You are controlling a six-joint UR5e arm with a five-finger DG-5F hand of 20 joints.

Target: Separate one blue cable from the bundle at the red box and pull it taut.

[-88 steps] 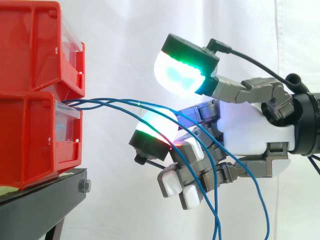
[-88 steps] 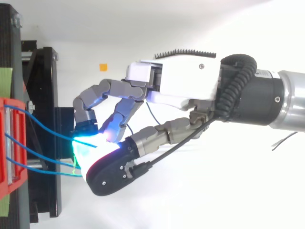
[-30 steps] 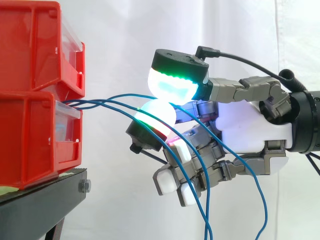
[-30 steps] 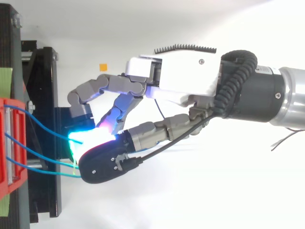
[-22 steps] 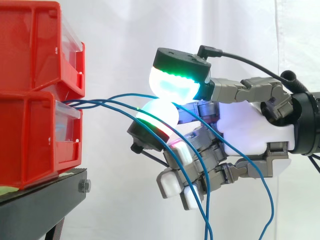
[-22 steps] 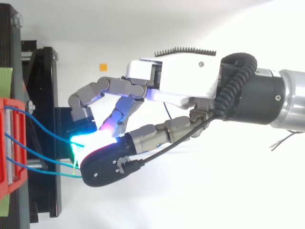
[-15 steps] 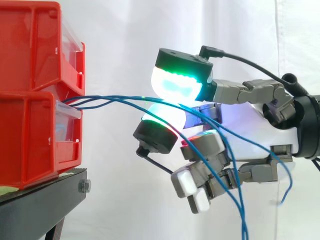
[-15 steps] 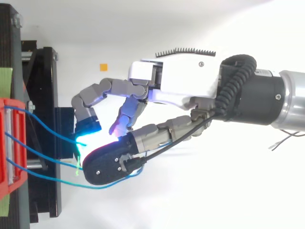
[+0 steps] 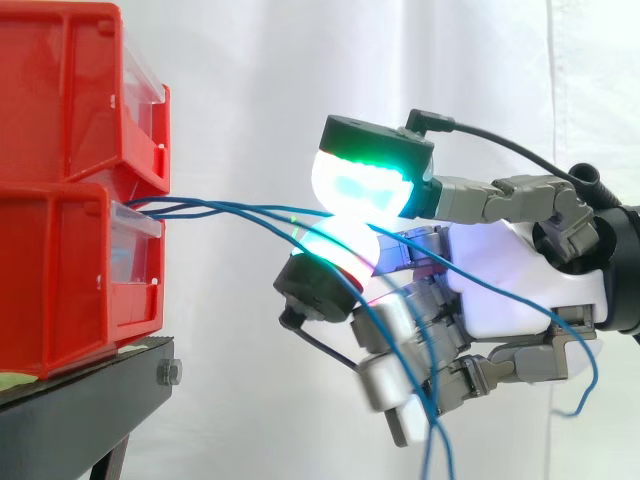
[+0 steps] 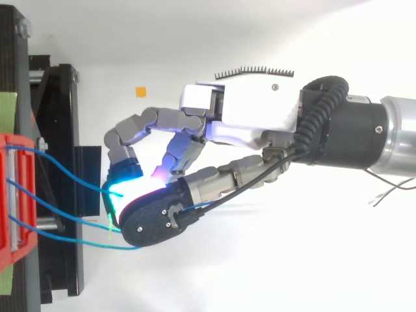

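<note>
The hand (image 9: pixel 505 285) was positioned level with the gap between the two stacked red bins, at the height where the cables left the lower red box (image 9: pixel 60 285), which put the pull roughly in line with the cable exit. Two glowing fingertips (image 9: pixel 362 185) were closed one above the other on a single blue cable (image 9: pixel 290 213), and the remaining fingers were curled beneath them. The grip was therefore judged to be a pinch between pads, suited to a thin, slippery strand. The pinched blue cable ran from the box front to the pads in a shallow arc, so it was judged close to taut but not fully drawn. The other cables (image 10: pixel 84 244) left the same box, fanned apart in the top view and hung slack past the curled fingers, which indicated that one strand had been isolated from the bundle. The bins rested on the black stand (image 9: pixel 90 400), which kept the anchor fixed against the pull. A small orange marker (image 10: pixel 140 91) and a green strip (image 10: pixel 6 107) were visible from above. No writing on them could be made out.
</note>
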